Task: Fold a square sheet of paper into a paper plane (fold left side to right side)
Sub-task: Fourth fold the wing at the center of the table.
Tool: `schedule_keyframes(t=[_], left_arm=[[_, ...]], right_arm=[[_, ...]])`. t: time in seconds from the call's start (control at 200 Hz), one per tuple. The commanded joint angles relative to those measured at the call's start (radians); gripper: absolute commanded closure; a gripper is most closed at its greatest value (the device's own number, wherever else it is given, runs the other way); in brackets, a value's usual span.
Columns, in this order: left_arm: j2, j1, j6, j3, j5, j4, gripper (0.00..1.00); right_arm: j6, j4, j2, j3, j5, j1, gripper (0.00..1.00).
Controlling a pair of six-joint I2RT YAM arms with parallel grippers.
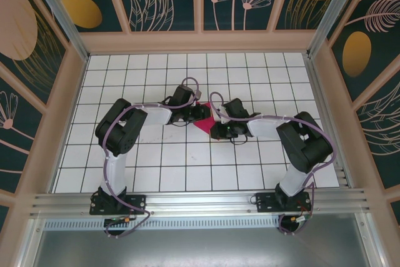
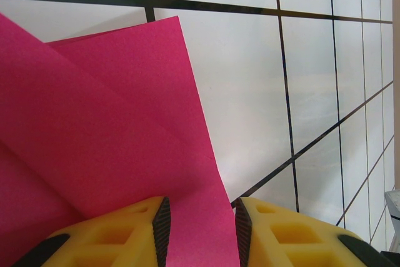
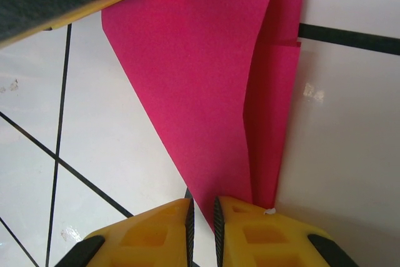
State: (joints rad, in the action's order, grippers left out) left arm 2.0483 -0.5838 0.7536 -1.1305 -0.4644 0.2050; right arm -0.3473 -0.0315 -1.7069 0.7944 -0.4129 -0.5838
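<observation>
Both arms crowd in: left gripper (image 2: pixel 200 232) spread around the paper plane (image 3: pixel 219 85), right gripper (image 3: pixel 202 229) part open over its narrow tip, point toward it.

Light falls bright and even from above on my desk (image 1: pixel 187 161), and my arms cast only faint, soft shadows. In my wrist views the glossy white tiles carry pale glare patches. The pink paper (image 3: pixel 206 79) looks saturated and sharp, while my yellow fingers (image 2: pixel 125 236) sit slightly soft at the bottom edge.
</observation>
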Motion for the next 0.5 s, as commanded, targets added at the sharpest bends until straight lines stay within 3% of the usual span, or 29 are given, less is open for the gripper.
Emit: schedule_keyframes(t=[0.0,0.495], left_arm=[[0.032,0.009,-0.017,0.023,0.062,-0.118,0.63],[0.051,0.02,-0.073,-0.064,0.131,-0.199,0.62]], right_arm=[[-0.016,-0.04,-0.001,-0.044,-0.006,0.019,0.79],[-0.052,-0.088,0.001,-0.144,-0.011,0.031,0.85]])
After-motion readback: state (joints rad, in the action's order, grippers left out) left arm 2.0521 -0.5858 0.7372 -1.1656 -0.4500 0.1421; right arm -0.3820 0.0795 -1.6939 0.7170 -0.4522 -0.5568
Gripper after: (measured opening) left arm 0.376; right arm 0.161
